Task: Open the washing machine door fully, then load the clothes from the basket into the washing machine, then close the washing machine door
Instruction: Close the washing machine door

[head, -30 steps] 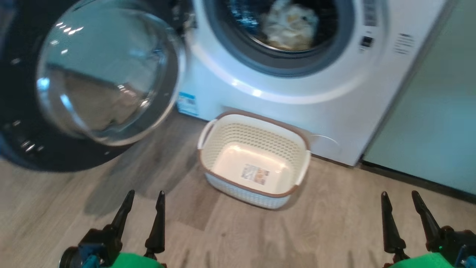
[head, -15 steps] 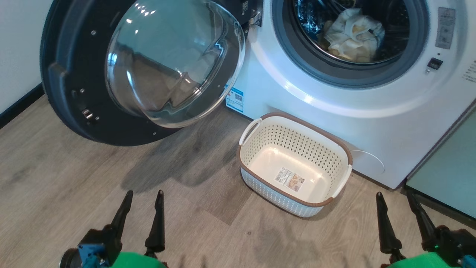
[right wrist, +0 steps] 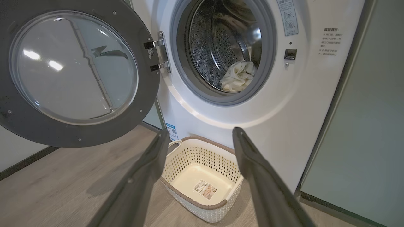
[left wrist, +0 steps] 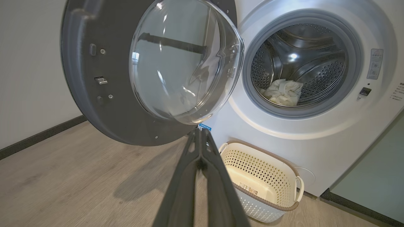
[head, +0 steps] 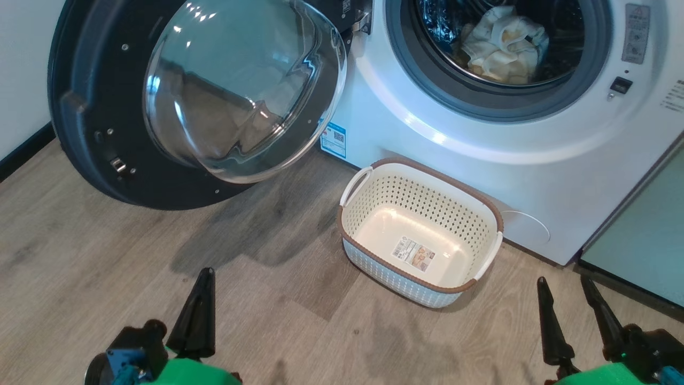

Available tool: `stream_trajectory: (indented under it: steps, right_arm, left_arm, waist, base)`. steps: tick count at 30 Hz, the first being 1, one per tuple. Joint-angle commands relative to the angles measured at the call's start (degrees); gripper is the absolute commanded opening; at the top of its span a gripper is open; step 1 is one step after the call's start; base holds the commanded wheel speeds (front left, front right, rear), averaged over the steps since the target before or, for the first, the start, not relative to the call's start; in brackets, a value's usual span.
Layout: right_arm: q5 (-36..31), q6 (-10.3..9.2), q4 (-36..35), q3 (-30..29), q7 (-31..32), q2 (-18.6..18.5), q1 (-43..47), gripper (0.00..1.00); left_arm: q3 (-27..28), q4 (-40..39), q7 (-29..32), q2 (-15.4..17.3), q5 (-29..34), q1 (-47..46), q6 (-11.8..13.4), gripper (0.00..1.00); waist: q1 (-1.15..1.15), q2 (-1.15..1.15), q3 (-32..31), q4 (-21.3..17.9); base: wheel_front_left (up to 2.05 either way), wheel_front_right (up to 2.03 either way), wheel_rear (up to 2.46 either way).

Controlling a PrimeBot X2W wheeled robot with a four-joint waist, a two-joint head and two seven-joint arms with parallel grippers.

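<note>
Looking along the left gripper (left wrist: 199, 131), we find its jaws pressed fully together, gripping nothing and touching nothing, above the wooden floor (head: 80, 267). The right gripper (head: 562, 280) has its jaws spread wide, and they too hold nothing.

Labels:
- A blue-white sticker (head: 333, 140) with a QR code sits low at the front corner of the washing machine (head: 406, 133).
- A grey warning label (head: 634, 33) sits beside the drum opening.
- A product sticker (head: 412, 254) lies on the bottom of the basket (head: 427, 206).

We cannot read the print on any of them.

The washing machine door (head: 96, 107) stands swung open to the left, showing its dark grey inner rim and bulging clear glass bowl. The clothes (head: 502, 45), a cream bundle, lie inside the steel drum. The basket stands on the floor just beside the machine's front.
</note>
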Motion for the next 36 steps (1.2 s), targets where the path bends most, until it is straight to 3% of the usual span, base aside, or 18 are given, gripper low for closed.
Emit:
stream_trajectory:
  steps: [1,7,13,18,20,24,28,36]
  right_arm:
    - [-0.15,0.25,-1.80,1.06,-0.17,-0.88,-2.77,1.00]
    - [-0.36,0.25,-2.06,0.72,0.01,-0.88,-2.89,1.00]
    - [-0.49,0.25,-2.54,-0.19,0.32,-0.88,-2.84,1.00]
    - [-0.61,0.25,-3.28,-1.04,0.65,-0.88,-2.42,1.00]
    - [-0.59,0.25,-3.49,-1.15,0.80,-0.88,-2.28,1.00]
    - [-0.62,0.25,-3.68,-1.16,1.05,-0.88,-2.08,1.00]
    - [-0.61,0.25,-3.96,-1.36,1.19,-0.88,-1.85,1.00]
    - [-0.60,0.25,-4.22,-0.94,1.34,-0.88,-1.62,1.00]
  left_arm:
    - [2.39,-2.06,-0.35,-0.14,0.49,-1.78,-0.46,0.00]
    - [2.97,-3.78,-0.35,-0.89,0.50,-2.36,-3.07,0.00]
    - [5.99,-8.86,-0.36,-1.71,-0.59,-4.38,-7.29,0.00]
    - [12.34,-16.56,-0.36,-5.35,-9.64,-9.54,-13.51,0.00]
    - [15.84,-18.56,-0.36,-5.01,-13.45,-12.04,-15.91,0.00]
    - [22.60,-19.84,0.11,-2.30,-22.21,-18.60,-18.91,0.00]
    - [28.45,-18.35,2.09,1.02,-32.32,-26.97,-19.95,0.00]
    - [36.75,-5.94,8.67,8.18,-48.92,-41.78,-18.29,0.00]
  waist:
    - [0.00,0.00,0.03,-0.04]
    - [0.00,0.00,0.38,0.06]
    - [0.00,0.00,0.70,0.51]
    - [0.00,0.00,0.72,1.35]
    - [0.00,0.00,0.66,1.65]
    - [0.00,0.00,0.42,2.16]
    - [0.00,0.00,0.23,2.61]
    - [0.00,0.00,0.25,2.28]
  base:
    - [0.00,0.00,0.00]
    - [0.00,0.00,0.00]
    - [0.00,0.00,0.00]
    - [0.00,0.00,0.00]
    - [0.00,0.00,0.00]
    - [0.00,0.00,0.00]
    - [0.00,0.00,0.00]
    - [0.00,0.00,0.00]
